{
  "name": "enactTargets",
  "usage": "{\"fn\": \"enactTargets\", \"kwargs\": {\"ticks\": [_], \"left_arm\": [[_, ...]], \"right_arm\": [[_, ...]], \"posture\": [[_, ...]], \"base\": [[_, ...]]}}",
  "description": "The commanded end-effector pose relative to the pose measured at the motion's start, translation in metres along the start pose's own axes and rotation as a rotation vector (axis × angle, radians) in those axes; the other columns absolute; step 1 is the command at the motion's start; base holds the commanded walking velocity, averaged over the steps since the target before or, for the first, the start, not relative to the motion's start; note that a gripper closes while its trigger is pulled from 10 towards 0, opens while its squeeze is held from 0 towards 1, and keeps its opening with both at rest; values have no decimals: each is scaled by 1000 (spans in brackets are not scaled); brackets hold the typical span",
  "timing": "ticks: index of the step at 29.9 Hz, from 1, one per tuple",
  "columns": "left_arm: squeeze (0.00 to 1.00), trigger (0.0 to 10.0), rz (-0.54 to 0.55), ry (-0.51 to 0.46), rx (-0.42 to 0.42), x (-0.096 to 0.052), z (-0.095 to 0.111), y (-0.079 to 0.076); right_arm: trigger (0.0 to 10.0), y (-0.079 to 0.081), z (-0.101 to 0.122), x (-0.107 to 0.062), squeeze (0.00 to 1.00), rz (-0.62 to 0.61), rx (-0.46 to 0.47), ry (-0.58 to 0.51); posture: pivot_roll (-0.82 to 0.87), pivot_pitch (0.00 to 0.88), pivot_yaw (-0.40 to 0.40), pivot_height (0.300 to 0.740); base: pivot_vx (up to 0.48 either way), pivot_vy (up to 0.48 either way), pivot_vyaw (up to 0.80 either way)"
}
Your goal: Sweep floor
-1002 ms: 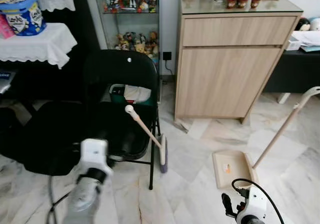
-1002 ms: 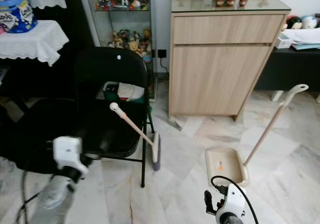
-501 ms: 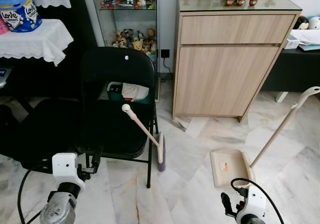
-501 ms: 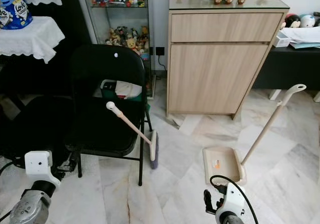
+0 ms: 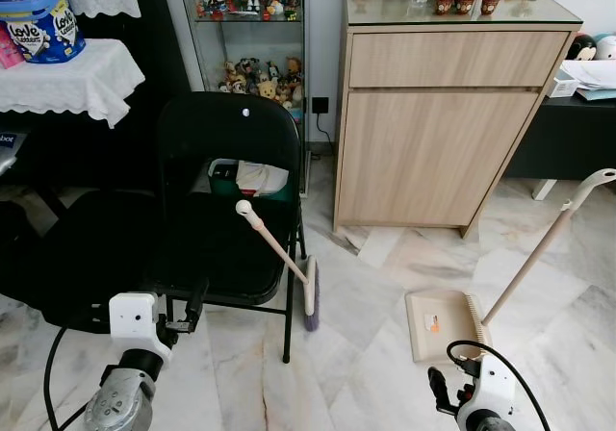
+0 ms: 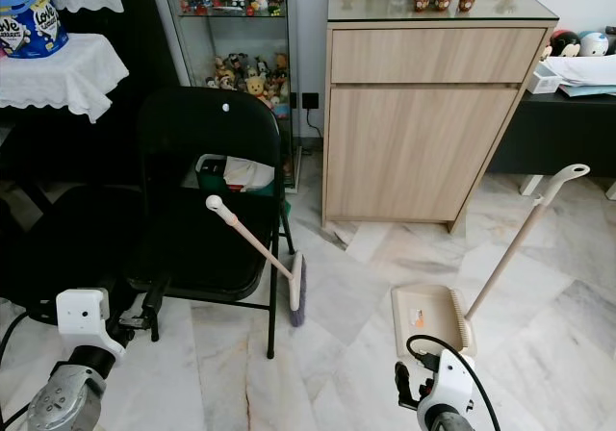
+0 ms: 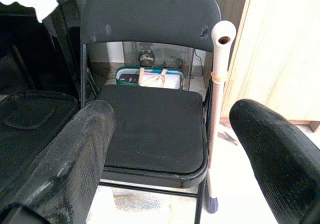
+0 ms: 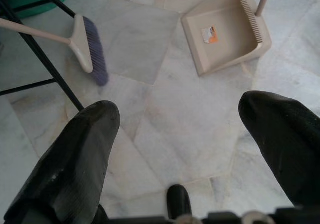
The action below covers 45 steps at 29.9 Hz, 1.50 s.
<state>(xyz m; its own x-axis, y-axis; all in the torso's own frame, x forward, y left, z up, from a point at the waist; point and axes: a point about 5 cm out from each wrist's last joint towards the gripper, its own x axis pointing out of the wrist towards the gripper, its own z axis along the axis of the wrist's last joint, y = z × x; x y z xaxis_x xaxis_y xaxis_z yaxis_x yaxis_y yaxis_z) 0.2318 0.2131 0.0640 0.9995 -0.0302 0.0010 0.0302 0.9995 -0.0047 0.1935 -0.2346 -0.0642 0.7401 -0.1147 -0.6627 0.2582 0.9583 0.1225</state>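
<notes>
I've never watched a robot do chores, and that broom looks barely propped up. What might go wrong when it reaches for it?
The broom only leans on the black folding chair, so a nudge from the open left gripper could tip it to the floor. The chair legs may also snag the broom head as it is pulled away. The dustpan, with its long handle slanting up, might get knocked by the right gripper nearby.

Glossy veined marble floor; matt black metal chair ahead of the left hand, whose fingers look rough and rubbery; smooth beige plastic broom and dustpan; pale wood-grain cabinet.
</notes>
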Motion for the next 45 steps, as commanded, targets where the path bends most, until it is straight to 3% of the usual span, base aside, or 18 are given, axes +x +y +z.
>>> {"fn": "enactTargets", "kwargs": {"ticks": [1, 18, 45], "left_arm": [[0, 10000, 15, -16, 5, -3, 2, 4], [0, 10000, 37, -13, 10, -4, 1, 12], [0, 10000, 57, -27, 5, -3, 5, 16]], "right_arm": [[10000, -5, -3, -2, 0, -20, 5, 7], [10000, -3, 5, 1, 0, -8, -11, 2], [10000, 1, 1, 1, 0, -10, 7, 15]], "posture": [[26, 9, 10, 740], [9, 0, 6, 740], [19, 20, 11, 740]], "base": [[0, 0, 0], [0, 0, -146], [341, 0, -83]]}}
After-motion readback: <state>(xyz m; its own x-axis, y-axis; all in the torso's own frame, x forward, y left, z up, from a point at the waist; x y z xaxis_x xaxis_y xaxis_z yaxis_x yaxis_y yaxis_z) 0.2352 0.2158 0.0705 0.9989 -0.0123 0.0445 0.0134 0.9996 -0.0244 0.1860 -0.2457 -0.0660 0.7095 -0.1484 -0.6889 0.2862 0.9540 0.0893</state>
